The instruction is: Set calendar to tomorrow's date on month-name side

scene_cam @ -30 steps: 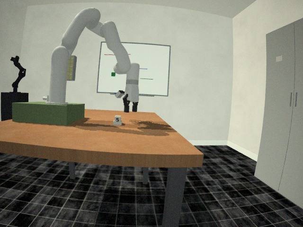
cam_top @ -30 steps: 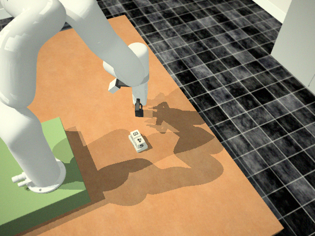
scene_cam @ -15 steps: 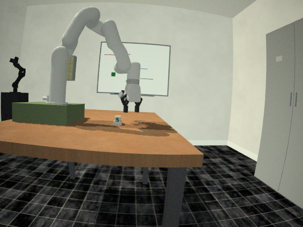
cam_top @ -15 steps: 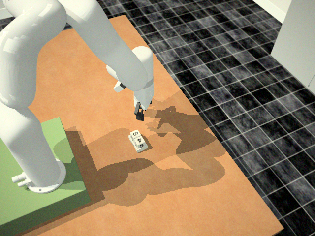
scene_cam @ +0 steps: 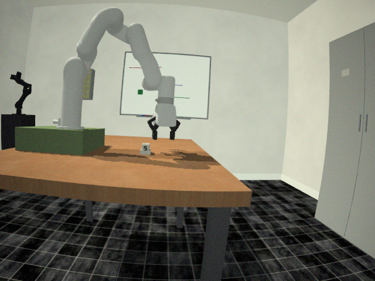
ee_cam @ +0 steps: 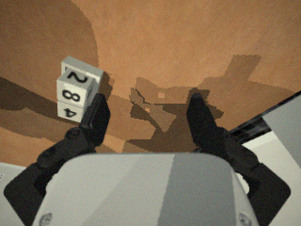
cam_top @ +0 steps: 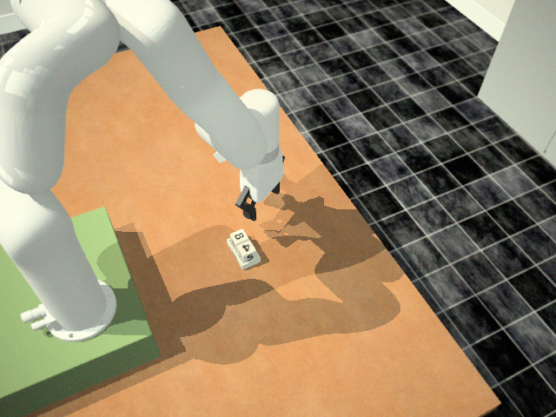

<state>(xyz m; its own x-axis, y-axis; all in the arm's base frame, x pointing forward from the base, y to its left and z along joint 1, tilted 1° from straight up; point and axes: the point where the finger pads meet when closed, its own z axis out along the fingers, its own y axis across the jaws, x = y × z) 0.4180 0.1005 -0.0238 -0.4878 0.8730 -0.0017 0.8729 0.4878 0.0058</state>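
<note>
The gripper (scene_cam: 163, 136) hangs above the table (cam_top: 148, 148) with its jaws spread wide and nothing between them, and the exterior view shows it well off the wood. The calendar (cam_top: 242, 249) sits down on the table just beside and below it: a pale tray (cam_top: 242, 265) carrying two cubes side by side. From the top view the far cube (cam_top: 237, 235) shows an 8 on its upper face and the near cube (cam_top: 245, 247) a 4, with a 5 on the near cube's end face; the wrist view adds a 2 on the far cube's outer end. The month-name side cannot be read from any of these views, so the date now showing stays unknown. The step in hand looks like the approach to a first cube. To do it well, the arm wants to centre over one cube alone, not the pair, and line the fingers across that cube's free faces so they clear the neighbour and the tray wall. In the wrist view the calendar sits off to the left of the left finger, so a sideways shift comes before any descent. A slow, straight drop then matters, because a clipped tray could slide or tip.
</note>
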